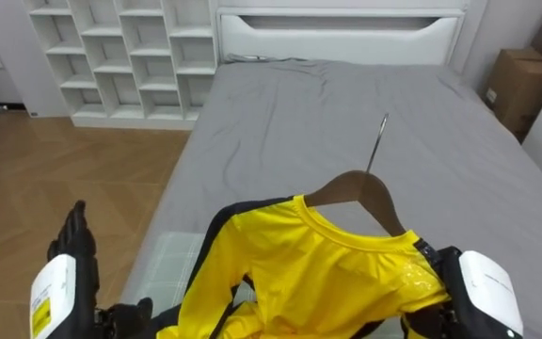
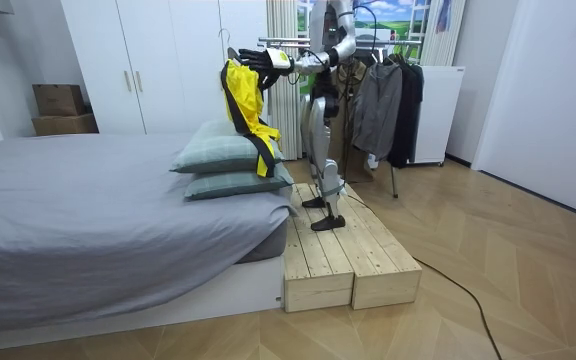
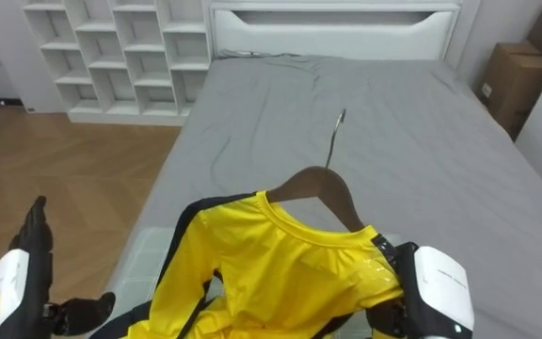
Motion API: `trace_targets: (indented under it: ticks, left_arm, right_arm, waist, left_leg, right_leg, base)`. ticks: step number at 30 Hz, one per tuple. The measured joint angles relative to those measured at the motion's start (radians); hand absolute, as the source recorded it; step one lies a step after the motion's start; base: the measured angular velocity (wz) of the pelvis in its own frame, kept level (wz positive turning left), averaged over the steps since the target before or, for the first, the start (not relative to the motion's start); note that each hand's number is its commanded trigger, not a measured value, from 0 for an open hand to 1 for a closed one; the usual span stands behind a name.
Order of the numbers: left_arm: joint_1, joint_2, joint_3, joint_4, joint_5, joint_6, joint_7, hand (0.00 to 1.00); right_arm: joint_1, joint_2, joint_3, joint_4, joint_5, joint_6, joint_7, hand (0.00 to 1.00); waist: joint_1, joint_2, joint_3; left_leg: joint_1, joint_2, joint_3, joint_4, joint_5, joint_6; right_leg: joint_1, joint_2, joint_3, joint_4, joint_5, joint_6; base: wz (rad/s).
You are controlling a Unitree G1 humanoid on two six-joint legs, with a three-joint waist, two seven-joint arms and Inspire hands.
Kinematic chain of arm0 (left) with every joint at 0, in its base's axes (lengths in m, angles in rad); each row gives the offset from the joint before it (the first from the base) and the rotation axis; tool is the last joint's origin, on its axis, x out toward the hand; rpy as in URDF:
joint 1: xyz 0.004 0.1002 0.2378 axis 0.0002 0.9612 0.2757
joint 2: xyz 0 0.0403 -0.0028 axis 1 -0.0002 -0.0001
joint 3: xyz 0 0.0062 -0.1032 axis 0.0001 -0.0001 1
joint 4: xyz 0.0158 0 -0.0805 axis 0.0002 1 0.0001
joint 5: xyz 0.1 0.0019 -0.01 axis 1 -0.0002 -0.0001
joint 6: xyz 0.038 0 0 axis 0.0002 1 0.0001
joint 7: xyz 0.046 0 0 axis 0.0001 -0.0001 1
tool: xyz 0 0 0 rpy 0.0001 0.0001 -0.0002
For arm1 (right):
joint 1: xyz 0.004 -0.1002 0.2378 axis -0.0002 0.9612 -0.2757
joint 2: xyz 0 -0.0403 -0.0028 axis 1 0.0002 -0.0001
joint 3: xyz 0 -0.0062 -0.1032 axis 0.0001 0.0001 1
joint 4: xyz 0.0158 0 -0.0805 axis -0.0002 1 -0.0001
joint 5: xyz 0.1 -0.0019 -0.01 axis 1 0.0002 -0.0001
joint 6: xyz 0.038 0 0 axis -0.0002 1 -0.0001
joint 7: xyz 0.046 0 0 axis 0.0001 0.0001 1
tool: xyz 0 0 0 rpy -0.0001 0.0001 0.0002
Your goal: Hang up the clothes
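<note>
The yellow shirt (image 1: 318,273) with black trim is draped on a wooden hanger (image 1: 360,188) and held in the air in front of the robot, above the near end of the grey bed (image 1: 346,104). The hanger's bar runs across the eye views from left to right, and its thin metal hook (image 1: 379,141) points away towards the white headboard (image 1: 337,33). In the room view the shirt hangs straight down, long axis upright, its lower end in front of the stacked pillows (image 2: 223,150).

The right robot hand (image 1: 429,252) meets the shirt's right shoulder at the hanger's end. It is clenched on the cloth there. The left robot hand (image 1: 75,250) is raised at the lower left, released, fingers straight and pointing upward, apart from the shirt. The print on its back is too small to read.

The robot stands upright on a wooden platform (image 2: 348,255) just beside the bed. A clothes rack (image 2: 388,100) with dark garments is behind it. White cubby shelves (image 1: 120,56) stand left of the bed and cardboard boxes (image 1: 520,85) to its right.
</note>
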Motion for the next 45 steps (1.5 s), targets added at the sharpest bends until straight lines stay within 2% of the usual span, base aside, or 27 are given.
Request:
trace_targets:
  ticks: [8,12,16,20,24,27,34,36,39,45]
  left_arm:
    - [0.025,-0.001,0.0,0.074,-0.017,0.007,-0.008,0.0]
    - [0.046,-0.001,0.0,0.137,-0.032,0.028,-0.007,0.0]
    - [0.048,-0.001,0.0,0.17,-0.033,0.03,-0.001,0.0]
    - [0.048,-0.001,0.005,0.268,-0.034,0.033,0.001,0.0]
    - [0.051,-0.002,0.006,0.37,-0.039,0.034,0.006,0.0]
    - [0.074,-0.002,0.006,0.381,-0.049,0.034,0.009,0.0]
    - [0.075,-0.003,0.01,0.396,-0.077,0.032,0.037,0.0]
    - [0.073,-0.026,0.029,0.389,-0.077,0.028,0.048,0.0]
    - [0.071,-0.041,0.033,0.361,-0.077,0.026,0.054,0.0]
    - [0.051,-0.038,0.032,0.295,-0.077,0.02,0.072,0.0]
  right_arm:
    - [0.007,0.001,0.0,0.0,0.006,0.0,-0.011,1.0]
    - [0.029,0.001,0.0,0.0,0.02,0.005,-0.014,1.0]
    - [0.034,0.001,0.0,0.0,0.021,0.005,-0.017,1.0]
    - [0.034,0.001,-0.005,0.0,0.02,0.005,-0.017,1.0]
    - [0.034,0.0,-0.029,0.0,0.021,0.005,-0.018,1.0]
    - [0.034,-0.001,-0.029,0.0,0.019,0.005,-0.019,1.0]
    - [0.034,-0.001,-0.029,0.0,0.016,0.004,-0.021,1.0]
    - [0.034,-0.001,-0.029,-0.001,0.016,0.003,-0.021,1.0]
    - [0.032,-0.003,-0.029,-0.003,0.023,0.001,-0.021,1.0]
    - [0.028,-0.003,-0.029,-0.003,0.038,0.0,-0.021,1.0]
  waist:
    - [0.001,-0.003,0.0012]
    - [0.001,-0.006,0.0004]
    - [0.004,-0.013,-0.0021]
    - [0.008,-0.017,-0.0056]
    - [0.025,-0.016,-0.003]
    - [0.029,-0.017,-0.0024]
    - [0.047,-0.02,-0.0003]
    - [0.048,-0.022,0.0008]
    - [0.049,-0.028,0.0039]
    - [0.024,-0.032,0.0057]
  left_leg:
    - [0.003,0.0,0.003,-0.004,0.0,0.0]
    - [0.004,0.0,0.008,-0.005,0.0,0.0]
    - [0.006,0.001,0.011,-0.004,0.0,0.0]
    - [0.008,0.001,0.012,-0.004,0.0,0.0]
    - [0.01,0.001,0.012,-0.009,0.0,0.0]
    - [0.009,0.001,0.012,-0.01,0.0,0.0]
    - [0.006,0.001,0.013,-0.009,0.0,0.0]
    - [0.006,0.001,0.013,-0.012,0.0,0.0]
    - [0.005,0.001,0.012,-0.014,0.0,0.0]
    - [0.002,-0.001,0.014,-0.016,0.0,0.0]
  right_leg:
    - [-0.001,0.0,-0.001,0.0,-0.002,0.003]
    - [-0.002,-0.001,0.001,0.001,-0.002,0.003]
    - [-0.002,-0.001,0.004,0.003,-0.002,0.003]
    - [0.0,-0.001,0.006,0.003,-0.002,0.003]
    - [-0.001,-0.001,0.006,0.004,-0.002,0.003]
    - [-0.003,0.0,0.006,0.003,-0.002,0.003]
    - [-0.008,0.0,0.005,0.002,-0.002,0.003]
    - [-0.008,0.0,0.006,0.002,-0.002,0.003]
    - [-0.009,0.0,0.006,0.0,-0.003,0.004]
    - [-0.013,-0.001,0.015,0.0,-0.004,0.004]
  base:
    - [0.0]
    - [0.0]
    - [-0.01]
    - [0.0]
    - [0.0]
    - [0.0]
    - [0.0]
    - [0.0]
    - [0.0]
    - [0.0]
